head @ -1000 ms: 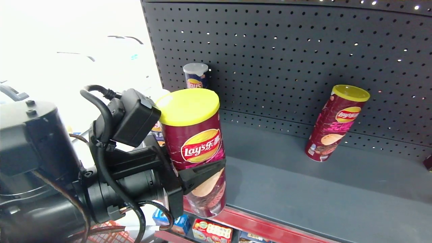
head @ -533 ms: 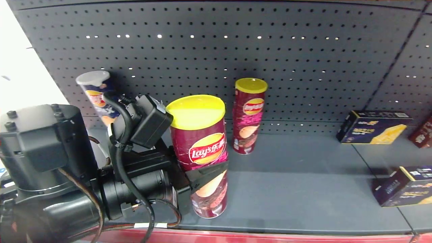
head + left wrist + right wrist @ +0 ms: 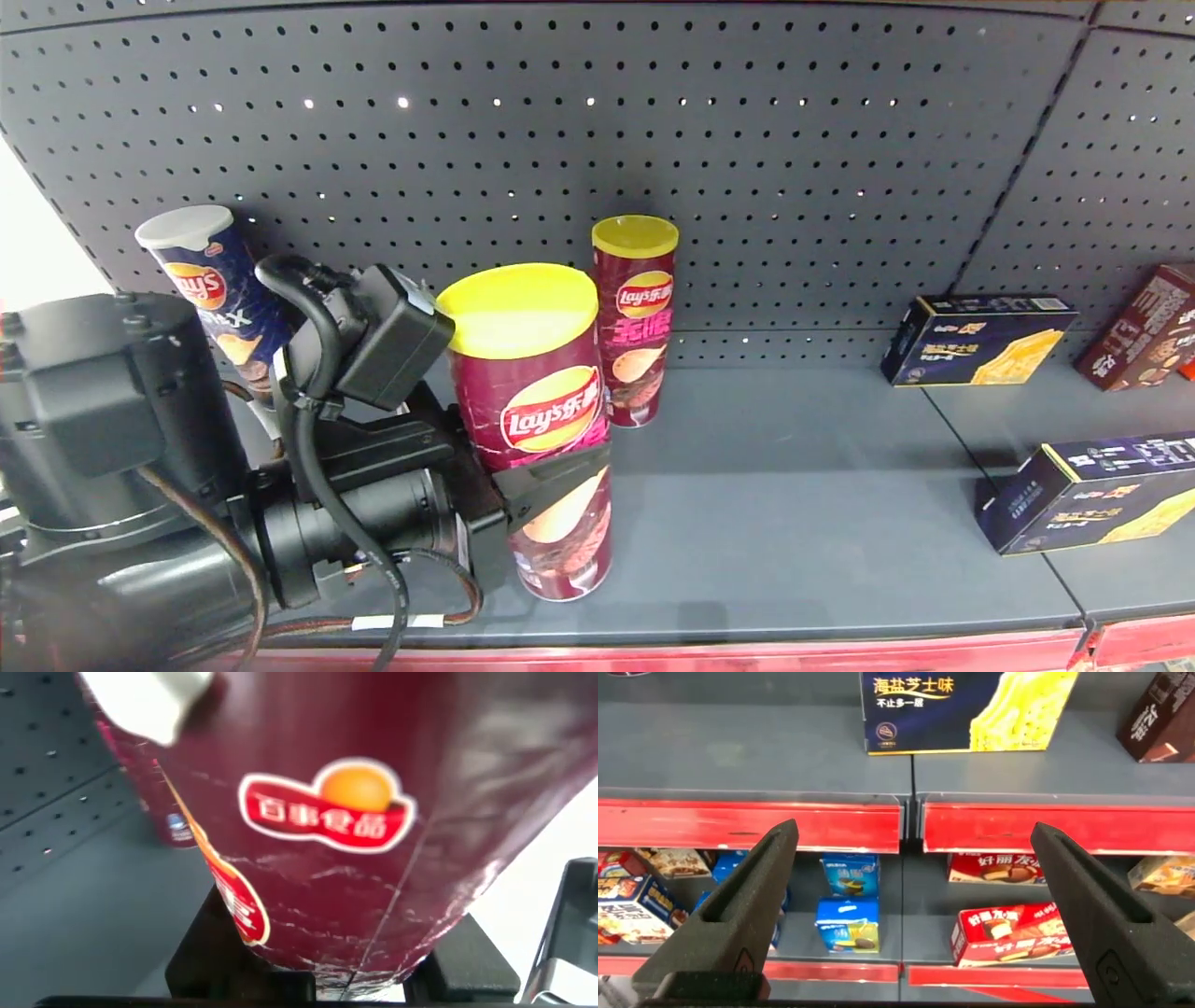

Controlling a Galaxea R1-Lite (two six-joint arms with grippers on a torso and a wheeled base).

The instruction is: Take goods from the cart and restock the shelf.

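My left gripper (image 3: 551, 459) is shut on a maroon chips can (image 3: 537, 411) with a yellow lid. It holds the can upright over the front part of the grey shelf (image 3: 803, 532). I cannot tell whether the can's base touches the shelf. In the left wrist view the same can (image 3: 355, 840) is close up between the jaws. A second maroon can (image 3: 637, 322) stands at the back against the pegboard, just right of the held one. My right gripper (image 3: 915, 905) is open with nothing in it, facing the red shelf rails (image 3: 813, 826).
A blue chips can (image 3: 215, 289) with a grey lid stands at the back left. Dark snack boxes (image 3: 980, 341) (image 3: 1088, 495) and a brown box (image 3: 1144, 327) lie on the shelf's right side. Small boxed goods (image 3: 845, 924) fill the lower shelf. Bare shelf lies between can and boxes.
The head camera has swung, so the whole picture shifted. The held can has gone from over the shelf's red front edge to over the shelf surface. The grip is unchanged.
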